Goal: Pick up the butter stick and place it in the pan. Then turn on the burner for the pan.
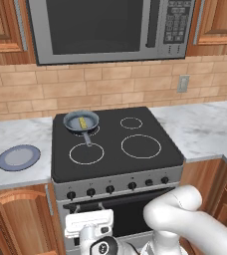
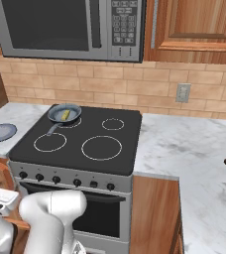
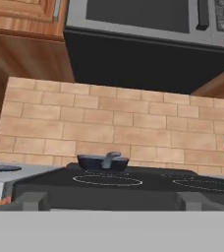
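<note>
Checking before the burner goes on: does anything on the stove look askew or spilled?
Nothing stands out. The butter stick lies inside the pan, which sits level on the back left burner; no spill on the cooktop.

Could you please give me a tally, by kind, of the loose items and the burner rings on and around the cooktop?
Small dark grey skillet, rear left ring: 1
Pale yellow butter stick, in the skillet: 1
Flat blue-grey plate, left counter: 1
White burner rings in the black glass: 4
Total: 7
</note>
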